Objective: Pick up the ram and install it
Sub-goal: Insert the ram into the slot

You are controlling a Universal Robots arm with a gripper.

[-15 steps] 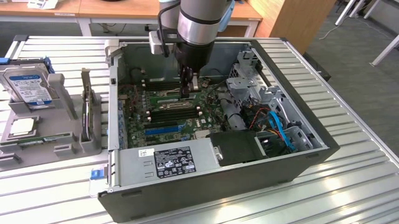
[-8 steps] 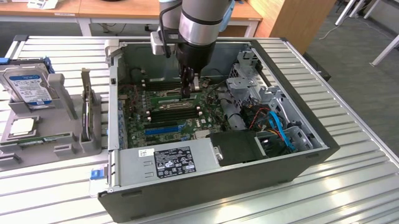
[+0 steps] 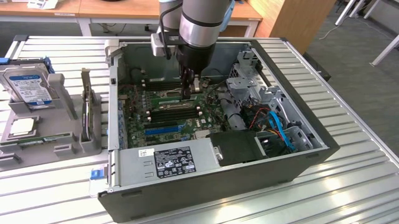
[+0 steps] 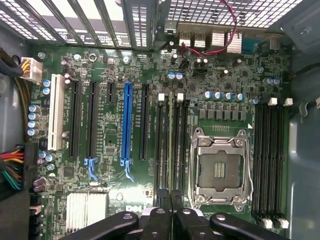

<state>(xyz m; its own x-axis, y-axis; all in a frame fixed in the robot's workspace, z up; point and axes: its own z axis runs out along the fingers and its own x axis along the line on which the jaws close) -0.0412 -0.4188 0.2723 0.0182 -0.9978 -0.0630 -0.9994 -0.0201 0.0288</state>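
Insertion is the step in hand. The black two-fingered gripper (image 3: 188, 92), upper centre of the exterior view, is clamped on the thin green ram stick (image 4: 170, 145). The stick is seen edge-on, seemingly just above the long black memory slots (image 4: 161, 150) beside the silver processor socket (image 4: 220, 170). Seating it calls for true alignment and a straight downward press.

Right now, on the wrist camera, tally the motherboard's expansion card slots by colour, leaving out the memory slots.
White slot: 1
Blue slot: 1
Black slots: 4
Total: 6
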